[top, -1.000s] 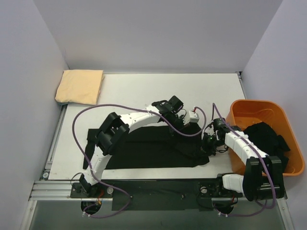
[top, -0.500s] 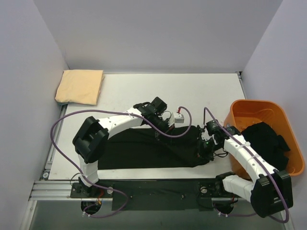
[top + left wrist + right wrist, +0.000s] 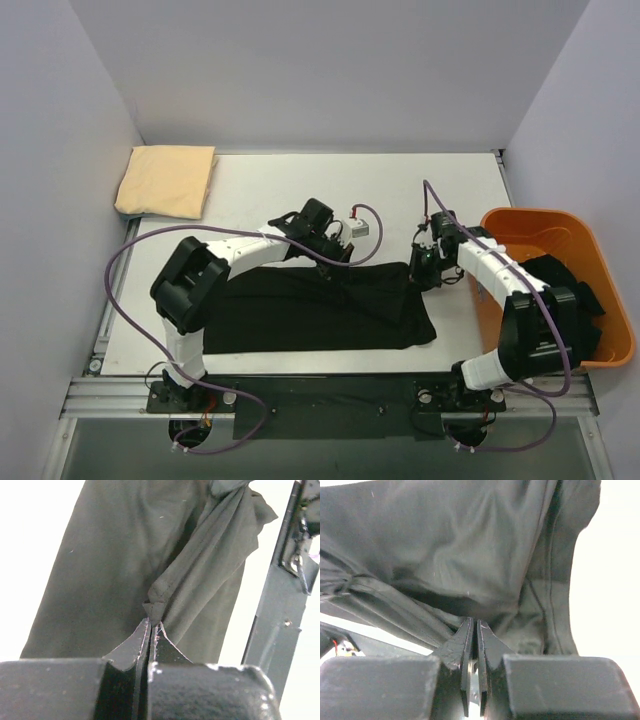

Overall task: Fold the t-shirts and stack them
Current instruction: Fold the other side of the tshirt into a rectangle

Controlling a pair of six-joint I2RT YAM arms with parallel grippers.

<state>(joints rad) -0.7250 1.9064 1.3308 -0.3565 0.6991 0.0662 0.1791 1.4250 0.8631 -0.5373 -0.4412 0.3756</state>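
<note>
A black t-shirt [image 3: 310, 310] lies spread on the white table in front of the arms. My left gripper [image 3: 338, 256] is shut on its far edge near the middle; the left wrist view shows a pinched fold of the black t-shirt [image 3: 200, 575] between the fingertips [image 3: 151, 621]. My right gripper [image 3: 424, 272] is shut on the shirt's far right corner; the right wrist view shows the black cloth [image 3: 470, 545] bunched at its tips [image 3: 474, 622]. A folded pale yellow-tan t-shirt [image 3: 167, 180] lies at the far left corner. More black t-shirts [image 3: 555, 285] sit in the orange bin [image 3: 525, 232].
The orange bin stands at the table's right edge, close to the right arm. White walls close in the back and both sides. A metal rail [image 3: 300, 385] runs along the near edge by the arm bases.
The left gripper has moved to the left at the shirt's far edge. The right gripper has moved from the near right part of the shirt up to its far right corner.
</note>
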